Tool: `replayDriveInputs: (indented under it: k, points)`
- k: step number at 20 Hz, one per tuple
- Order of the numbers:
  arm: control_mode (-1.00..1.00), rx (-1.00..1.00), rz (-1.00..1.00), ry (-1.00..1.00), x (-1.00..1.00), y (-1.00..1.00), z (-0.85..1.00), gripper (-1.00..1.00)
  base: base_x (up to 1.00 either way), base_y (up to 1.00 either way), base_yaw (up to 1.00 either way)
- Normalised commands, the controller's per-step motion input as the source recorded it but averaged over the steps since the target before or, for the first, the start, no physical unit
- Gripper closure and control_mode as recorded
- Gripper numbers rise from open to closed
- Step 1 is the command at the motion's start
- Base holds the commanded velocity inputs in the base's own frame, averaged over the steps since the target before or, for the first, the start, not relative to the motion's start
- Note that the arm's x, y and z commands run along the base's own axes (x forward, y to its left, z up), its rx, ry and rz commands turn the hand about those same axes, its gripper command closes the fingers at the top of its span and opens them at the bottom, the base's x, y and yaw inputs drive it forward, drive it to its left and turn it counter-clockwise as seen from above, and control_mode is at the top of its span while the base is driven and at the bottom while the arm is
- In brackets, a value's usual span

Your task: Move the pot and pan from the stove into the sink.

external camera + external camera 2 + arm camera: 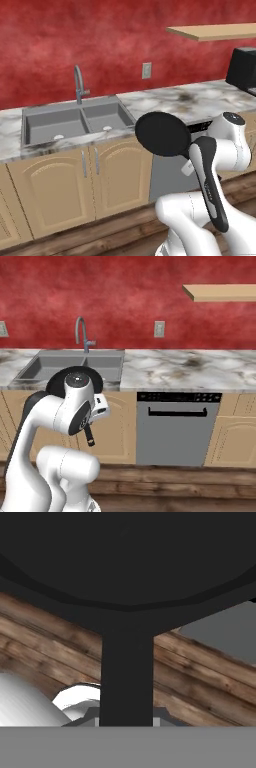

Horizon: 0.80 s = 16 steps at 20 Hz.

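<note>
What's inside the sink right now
Both basins of the sink show bare grey floors with their drains. The pan, held up in the gripper, covers the right basin's near corner.

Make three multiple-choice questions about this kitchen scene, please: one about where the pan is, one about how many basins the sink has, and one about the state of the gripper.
1. Where is the pan?
A. lying in the sink
B. held up in the air in front of the counter
C. on the wooden floor

2. How many basins does the sink have?
A. one
B. two
C. three

3. What is the state of the gripper?
A. shut on the pan's handle
B. open, with nothing between the jaws
C. shut on the faucet

Answers:
1. B: in the left base view the black disc hangs at the arm's end, before the counter edge, right of the sink.
2. B: a divider splits the grey sink into two basins.
3. A: in the hand view the black handle runs down between the fingertips.
</note>
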Motion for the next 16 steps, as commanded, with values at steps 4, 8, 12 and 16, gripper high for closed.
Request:
replayDriveInputs:
  k: [4,8,12,16]
  points:
    - [1.0,0.0,0.0,0.0,0.0,0.0,0.0,1.0,0.03,0.0,0.0]
    - [1.0,0.0,0.0,0.0,0.0,0.0,0.0,1.0,0.38,0.0,0.0]
    - [1.0,0.0,0.0,0.0,0.0,0.0,0.0,1.0,0.56,0.0,0.0]
    - [1.0,0.0,0.0,0.0,0.0,0.0,0.0,1.0,0.6,0.0,0.0]
